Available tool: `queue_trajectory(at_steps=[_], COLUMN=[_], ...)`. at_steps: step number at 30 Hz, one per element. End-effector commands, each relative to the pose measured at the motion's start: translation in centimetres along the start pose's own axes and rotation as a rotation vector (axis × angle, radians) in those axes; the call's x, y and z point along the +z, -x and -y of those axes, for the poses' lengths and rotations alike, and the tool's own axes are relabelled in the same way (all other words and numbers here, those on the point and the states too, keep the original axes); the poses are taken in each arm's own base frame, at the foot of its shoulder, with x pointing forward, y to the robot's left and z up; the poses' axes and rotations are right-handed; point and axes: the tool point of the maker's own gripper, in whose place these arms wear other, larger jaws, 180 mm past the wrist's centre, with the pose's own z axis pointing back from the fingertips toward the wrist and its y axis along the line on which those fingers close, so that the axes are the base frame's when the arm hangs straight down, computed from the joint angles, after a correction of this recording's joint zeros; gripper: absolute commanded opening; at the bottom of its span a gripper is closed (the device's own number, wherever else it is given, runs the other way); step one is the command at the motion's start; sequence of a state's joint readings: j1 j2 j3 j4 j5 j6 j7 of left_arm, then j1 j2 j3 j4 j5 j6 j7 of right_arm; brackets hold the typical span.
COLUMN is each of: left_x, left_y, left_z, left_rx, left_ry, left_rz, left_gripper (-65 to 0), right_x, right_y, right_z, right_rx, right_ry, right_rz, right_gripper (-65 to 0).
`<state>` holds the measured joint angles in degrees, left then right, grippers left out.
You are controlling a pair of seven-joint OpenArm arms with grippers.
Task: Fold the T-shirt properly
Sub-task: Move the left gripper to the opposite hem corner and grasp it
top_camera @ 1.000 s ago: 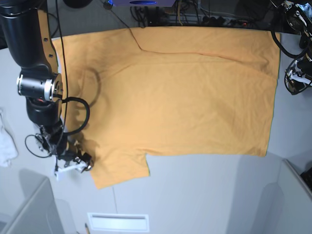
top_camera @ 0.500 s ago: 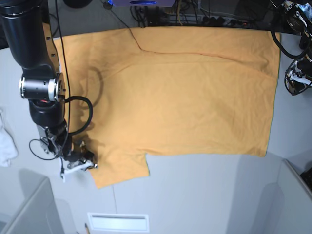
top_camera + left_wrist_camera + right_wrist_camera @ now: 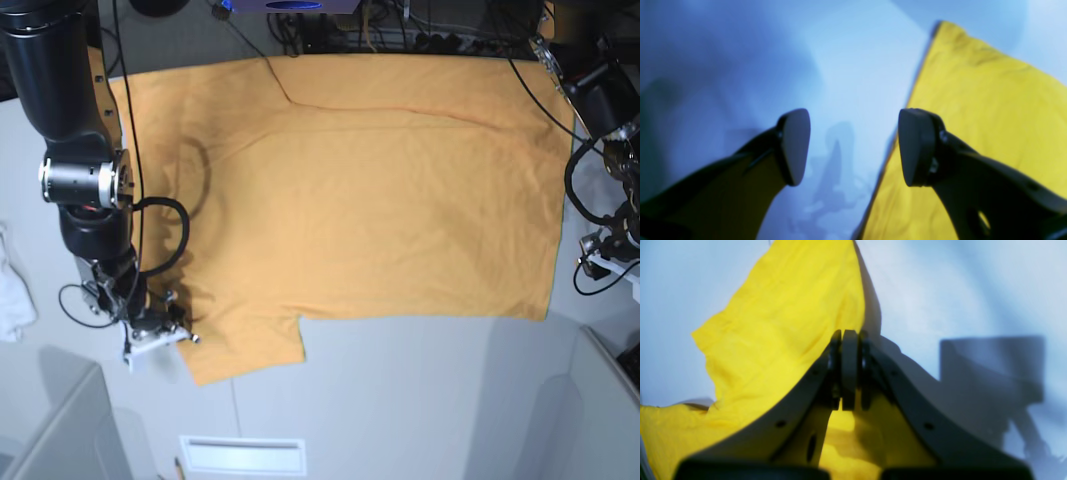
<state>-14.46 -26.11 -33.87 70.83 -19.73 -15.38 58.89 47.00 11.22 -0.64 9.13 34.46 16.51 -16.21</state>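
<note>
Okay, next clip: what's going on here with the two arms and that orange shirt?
A two-armed robot is starting to fold the T-shirt, which lies spread almost flat on the table. The right pincer is shut at the edge of the near sleeve; whether cloth is pinched is unclear. The left pincer is open, over bare table just beside the shirt's opposite edge, holding nothing. No fold has been made yet. A white cloth sits off to the side.

T-shirt (image 3: 360,190) flat on table (image 3: 420,400), cloth (image 3: 12,290) far left.

A white cloth (image 3: 14,292) lies at the grey table's (image 3: 420,400) edge.
</note>
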Motion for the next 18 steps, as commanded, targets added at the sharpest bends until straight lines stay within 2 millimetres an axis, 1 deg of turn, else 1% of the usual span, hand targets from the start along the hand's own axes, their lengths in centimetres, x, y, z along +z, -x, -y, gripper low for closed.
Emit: queue_trajectory(at_steps=[1, 3, 5, 7, 9, 12, 13, 14, 15, 17, 18], left_x=[0.1, -1.6, -3.1, -4.2, -5.0, -5.3, -5.2, -5.1, -5.3, -6.0, -6.3], left_y=[-2.1, -3.1, -3.4, -3.9, -4.3, -5.1, -5.9, -6.7, -6.8, -6.7, -6.7], left_z=[-1.1, -0.4, 0.4, 1.0, 1.8, 2.8, 3.4, 3.9, 4.2, 4.3, 4.4], left_rx=[-0.003, 0.009, 0.011, 0.017, 0.008, -0.02, -0.032, -0.039, -0.038, -0.018, -0.004], left_ry=[-0.023, -0.001, 0.014, 0.028, 0.041, 0.052, 0.059, 0.064, 0.067, 0.069, 0.071], left_rz=[0.04, 0.045, 0.037, 0.034, 0.04, 0.07, 0.087, 0.096, 0.09, 0.073, 0.069], left_gripper=[-24.8, -24.7, -24.7, -24.7, -24.5, -24.2, -21.6, -16.9, -12.7, -6.6, -6.1], right_x=[0.5, 0.5, 0.6, 0.7, 0.7, 0.7, 0.7, 0.7, 0.7, 0.6, 0.6], right_y=[-3.1, -3.1, -3.2, -3.4, -3.5, -3.2, -3.2, -3.2, -3.2, -3.1, -3.1], right_z=[-1.3, -1.2, -0.8, -0.8, -0.9, -0.8, -0.8, -0.8, -0.8, -1.0, -1.0], right_rx=[0.01, 0.01, 0.009, 0.01, 0.011, 0.01, 0.01, 0.01, 0.011, 0.011, 0.011], right_ry=[-0.029, -0.028, -0.021, -0.021, -0.022, -0.021, -0.021, -0.021, -0.022, -0.025, -0.025], right_rz=[0.063, 0.064, 0.066, 0.07, 0.069, 0.056, 0.056, 0.056, 0.056, 0.054, 0.054], right_gripper=[-65.0, -65.0, -65.0, -65.0, -65.0, -65.0, -65.0, -65.0, -65.0, -65.0, -65.0])
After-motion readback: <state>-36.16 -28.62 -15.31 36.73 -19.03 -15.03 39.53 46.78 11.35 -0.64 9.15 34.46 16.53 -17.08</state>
